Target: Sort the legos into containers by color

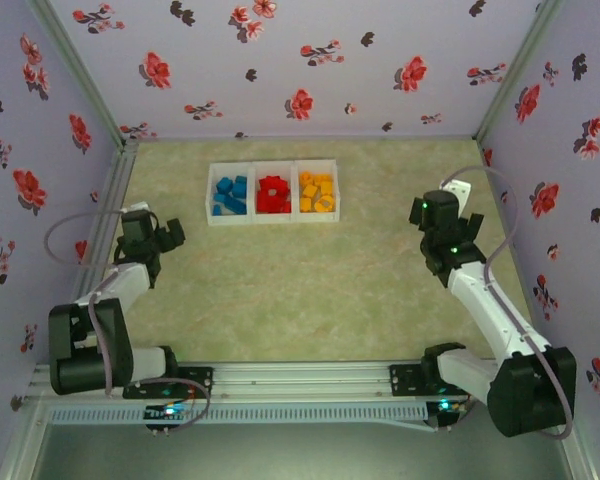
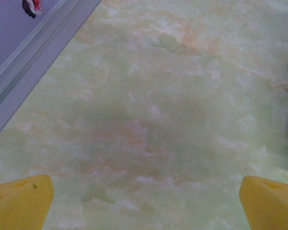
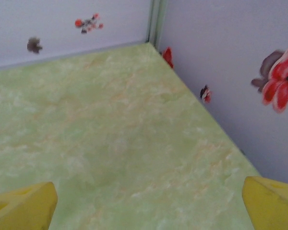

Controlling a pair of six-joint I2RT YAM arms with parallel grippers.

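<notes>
Handling the legos (image 1: 273, 194): probably light, rigid and smooth-faced, apt to slip at rounded edges; best pinched across two flat parallel sides, low on the brick, not across the studs.
Lego whereabouts: inside the containers (image 1: 253, 166); blue bricks (image 1: 230, 195) in the left bin, red bricks in the middle, yellow-orange bricks (image 1: 317, 192) in the right; sorted by colour as far as the overhead view tells.
Picking hazard: packed close within each bin, touching neighbours; hard to close on one brick without nudging others or catching a bin wall.
Left gripper (image 1: 176, 233): jaws spread wide, holding nothing; near the containers, to their left and nearer the arm bases, hovering over bare tabletop (image 1: 310, 290).
Right gripper (image 1: 458, 190): jaws likewise apart, empty; well to the right of the containers, aimed toward the far right corner.
Surroundings: flowered walls (image 1: 280, 60) behind and on both sides of the containers; frame rail (image 1: 300, 375) well in front of the containers.
In the way: open path from either gripper to the containers, judging from above.
</notes>
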